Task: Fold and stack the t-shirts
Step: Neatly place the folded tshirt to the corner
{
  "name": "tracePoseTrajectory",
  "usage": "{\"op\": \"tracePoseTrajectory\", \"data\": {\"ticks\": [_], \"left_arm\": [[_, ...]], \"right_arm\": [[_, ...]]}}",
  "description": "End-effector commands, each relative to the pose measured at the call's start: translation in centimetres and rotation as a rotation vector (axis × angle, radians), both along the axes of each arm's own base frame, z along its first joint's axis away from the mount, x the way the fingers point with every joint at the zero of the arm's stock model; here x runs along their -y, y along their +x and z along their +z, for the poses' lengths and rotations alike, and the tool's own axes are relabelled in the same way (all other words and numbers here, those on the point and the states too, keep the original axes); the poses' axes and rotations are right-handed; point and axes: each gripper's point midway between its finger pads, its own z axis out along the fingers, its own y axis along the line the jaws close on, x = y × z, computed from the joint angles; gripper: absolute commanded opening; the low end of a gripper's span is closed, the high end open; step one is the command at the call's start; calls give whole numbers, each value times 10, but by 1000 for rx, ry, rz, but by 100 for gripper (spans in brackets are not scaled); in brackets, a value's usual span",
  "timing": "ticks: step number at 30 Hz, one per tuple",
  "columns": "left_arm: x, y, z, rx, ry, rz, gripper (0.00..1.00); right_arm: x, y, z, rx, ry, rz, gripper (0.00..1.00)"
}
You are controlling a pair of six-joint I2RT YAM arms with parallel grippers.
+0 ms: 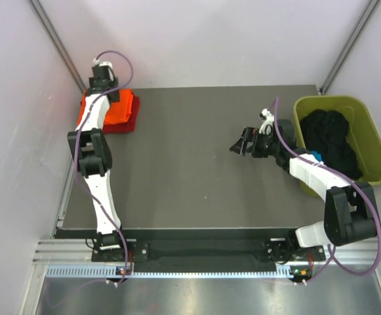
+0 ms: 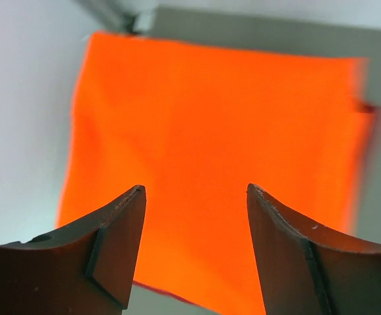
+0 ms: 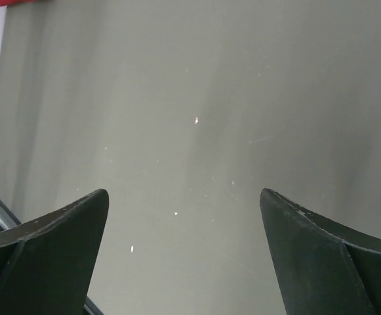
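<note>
So the left gripper (image 2: 195,191) is hanging right over the orange t-shirt (image 2: 216,125), way up in the upper left of the overhead view. Its fingers are standing spread apart and nothing is getting pinched between them. From the wrist camera the orange fabric is filling most of the frame, lying flat and smooth as a folded square directly below and ahead of the fingertips. Can't tell if the tips are actually touching the cloth.

That shirt is sitting on top of the dark red t-shirt (image 1: 121,126), which is peeking out along the lower and right edges of the orange one, both stacked at the far left corner of the table (image 1: 190,164).

Meanwhile the right gripper (image 3: 183,193) is hovering over bare tabletop right of centre in the overhead frame, jaws gaping wide, holding nothing, well apart from the stack. Just right of it, the olive-green tub (image 1: 328,100) is holding a heap of dark clothing (image 1: 331,138).
</note>
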Motion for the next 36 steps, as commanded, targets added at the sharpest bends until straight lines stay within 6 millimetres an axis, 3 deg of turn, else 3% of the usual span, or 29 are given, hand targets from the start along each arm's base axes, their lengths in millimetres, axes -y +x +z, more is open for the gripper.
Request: {"op": "tracePoseTrajectory", "data": {"ticks": [1, 5, 10, 16, 19, 24, 29, 30, 32, 33, 34, 35, 36], "left_arm": [[37, -7, 61, 95, 0, 8, 68], [49, -16, 45, 49, -91, -5, 68], [79, -29, 15, -29, -222, -102, 66], [107, -43, -25, -86, -332, -203, 64], [121, -56, -31, -114, -396, -233, 62], [110, -66, 11, -17, -327, -170, 63], [121, -78, 81, 101, -371, -189, 63], [141, -85, 102, 134, -435, -244, 64], [162, -97, 116, 141, -473, -285, 63], [183, -106, 117, 127, -494, -324, 63], [214, -123, 135, 142, -519, -413, 63], [232, -135, 140, 138, -542, -459, 63], [251, -150, 129, 109, -567, -507, 63]], "right_arm": [[3, 8, 44, 111, -14, -5, 100], [6, -2, 63, 118, -23, 1, 100], [9, -18, 84, 145, -8, -10, 100], [18, -34, 89, 159, -14, -43, 100], [19, -34, 88, 141, -27, -48, 100], [23, -31, 100, 149, -61, -58, 100], [35, -37, 105, 142, -124, -83, 100], [37, -38, 107, 149, -131, -85, 100], [36, -42, 110, 158, -127, -70, 100], [38, -44, 112, 165, -125, -77, 100], [39, -45, 113, 166, -122, -87, 100], [41, -44, 115, 169, -120, -106, 100], [43, -44, 118, 156, -96, -144, 100]]}}
